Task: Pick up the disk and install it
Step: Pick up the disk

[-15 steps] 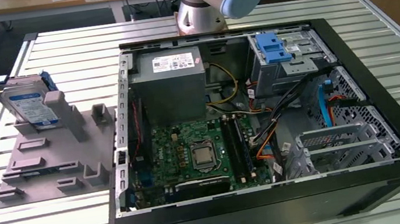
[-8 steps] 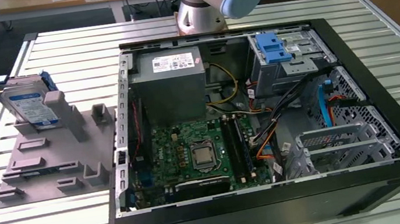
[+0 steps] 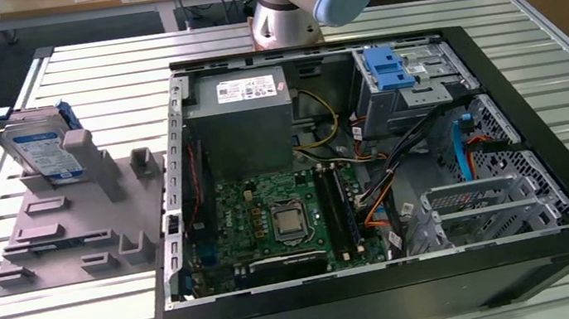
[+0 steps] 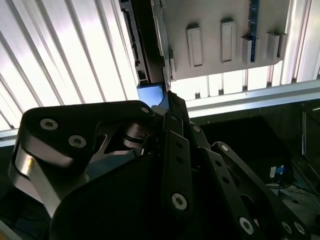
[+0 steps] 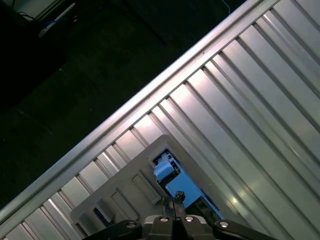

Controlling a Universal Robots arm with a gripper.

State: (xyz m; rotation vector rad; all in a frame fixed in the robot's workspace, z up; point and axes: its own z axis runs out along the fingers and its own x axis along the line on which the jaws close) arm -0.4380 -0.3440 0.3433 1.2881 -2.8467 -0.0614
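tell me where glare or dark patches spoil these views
second wrist view: the table slats blow out white, the gripper is near silhouette; first wrist view: glare streaks on the slats, the floor almost black; exterior view: the slats at left and front blow out white, the floor is dark, the disk evenly lit

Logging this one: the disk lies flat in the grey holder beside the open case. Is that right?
Not quite. The disk stands upright on its edge in the grey holder, not flat, as the exterior view shows. The rest holds: the holder sits beside the open case.
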